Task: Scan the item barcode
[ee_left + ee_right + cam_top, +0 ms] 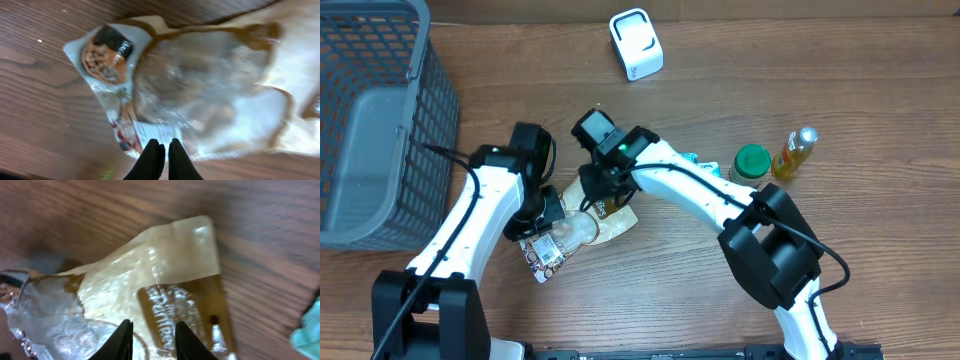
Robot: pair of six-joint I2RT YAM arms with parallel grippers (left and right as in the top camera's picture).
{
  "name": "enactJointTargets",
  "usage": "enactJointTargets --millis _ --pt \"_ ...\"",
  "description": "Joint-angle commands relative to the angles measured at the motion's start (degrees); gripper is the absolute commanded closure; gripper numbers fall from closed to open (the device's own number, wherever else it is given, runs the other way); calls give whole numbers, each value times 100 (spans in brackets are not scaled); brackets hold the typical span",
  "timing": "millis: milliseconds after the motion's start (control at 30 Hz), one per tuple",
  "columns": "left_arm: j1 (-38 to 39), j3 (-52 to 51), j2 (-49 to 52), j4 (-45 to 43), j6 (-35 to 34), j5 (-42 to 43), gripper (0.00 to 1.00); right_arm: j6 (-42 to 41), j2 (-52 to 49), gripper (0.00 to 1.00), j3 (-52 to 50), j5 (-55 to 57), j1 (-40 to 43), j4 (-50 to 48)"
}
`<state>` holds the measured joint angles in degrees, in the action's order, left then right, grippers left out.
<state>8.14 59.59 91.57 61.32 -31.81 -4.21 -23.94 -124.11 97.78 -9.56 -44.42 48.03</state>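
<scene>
One snack pouch (565, 238), left hand (164, 145) clenched empty above it, right hand (152, 327) parted above, grey basket (432, 100) apart

Surface (840, 60): brown wood, grain running left to right. Light even, shadows faint. Grey mesh basket (435, 120) sits at its left edge.

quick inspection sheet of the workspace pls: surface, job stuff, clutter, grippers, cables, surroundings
surface: wooden table, bare parts look clean
job's things: clear snack pouch lying on the table; white box, likely the scanner, at the far edge
clutter: grey basket, green-lidded jar, yellow bottle
grippers: left gripper shut above the pouch; right gripper open above the pouch
cables: black cable looping off the left arm
surroundings: nothing seen
</scene>
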Motion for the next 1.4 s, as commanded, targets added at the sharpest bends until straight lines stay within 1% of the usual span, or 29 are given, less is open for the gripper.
enactJointTargets --millis 0,100,233,333,367,433,533,600,633,667,700,733,1367 --pt "-2 -326 9 -308 -245 -369 95 -2 94 74 85 57 59 9" --pt "4 -658 9 -763 -490 -308 95 0 72 74 81 57 57 59" --pt "15 -973 11 -1152 -507 -35 95 17 72 74 81 57 57 105" --pt "15 -1051 11 -1353 -507 -17 94 17 72 73 81 59 57 127" --pt "15 -1060 11 -1432 -507 -17 93 17 70 70 81 59 57 138" --pt "15 -1062 11 -1613 -494 52 92 17 70 68 81 57 57 162" --pt "15 -1062 11 -2070 -238 496 91 17 70 66 81 57 57 227" --pt "15 -1062 11 -2306 -223 717 87 15 72 66 81 57 57 256" --pt "15 -1062 11 -2426 -225 780 82 15 72 66 81 57 57 269" --pt "15 -1062 11 -2509 -223 793 72 15 70 66 81 57 57 275" --pt "15 -1062 11 -2568 -225 789 47 15 72 65 81 57 57 280" --pt "15 -1062 11 -2579 -227 789 0 15 70 65 81 57 57 278" --pt "13 -1062 11 -2579 -225 787 0 15 72 65 81 52 57 391"
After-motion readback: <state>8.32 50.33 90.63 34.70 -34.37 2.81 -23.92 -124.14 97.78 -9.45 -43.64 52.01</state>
